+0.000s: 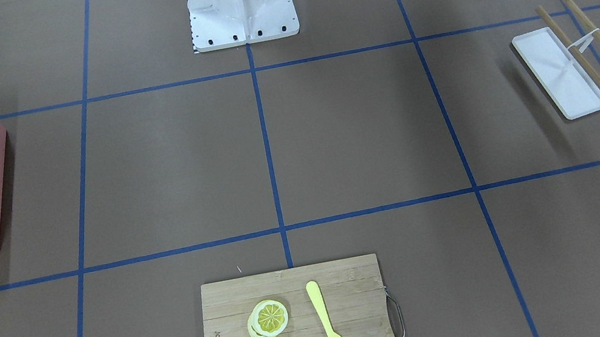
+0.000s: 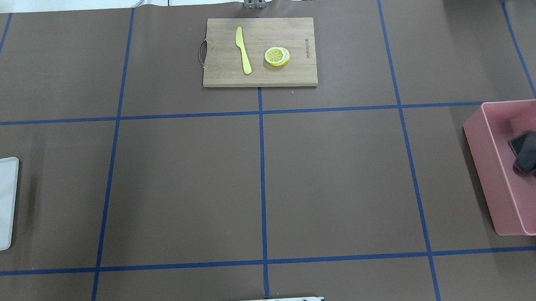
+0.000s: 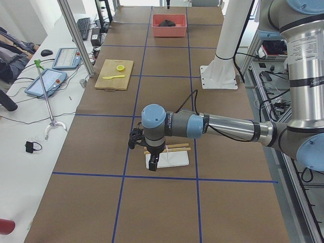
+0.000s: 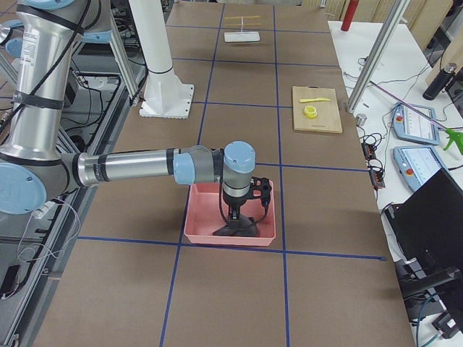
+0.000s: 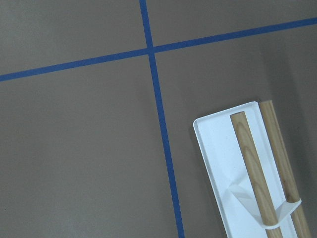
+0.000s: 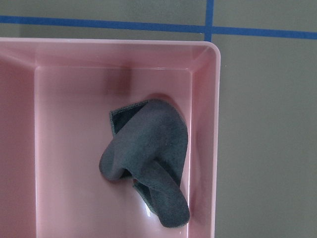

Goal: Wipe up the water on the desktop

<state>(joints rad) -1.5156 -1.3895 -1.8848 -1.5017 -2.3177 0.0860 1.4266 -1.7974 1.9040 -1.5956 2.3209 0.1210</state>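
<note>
**Both hands hang over the table's ends**

The brown table (image 2: 341, 179), crossed by blue tape lines, fills every view and carries everything else.

The left hand (image 3: 152, 165) hangs pointing down over a white tray (image 1: 551, 68) at the robot's left end. It shows only in the side view, so I cannot tell whether it is open or closed. Two wooden sticks (image 1: 597, 32) lie side by side on the tray's far edge, held in a white clip.

The right hand (image 4: 236, 223) hangs above a pink bin (image 2: 500, 194) at the other end, well over a crumpled grey cloth (image 6: 148, 163). It does not touch the cloth. Its grip I cannot tell.

Across from the white base (image 1: 240, 6) lies a board (image 2: 228, 75). On it are a yellow knife (image 2: 243, 50) and lemon slices (image 2: 277, 56), a little apart.
</note>
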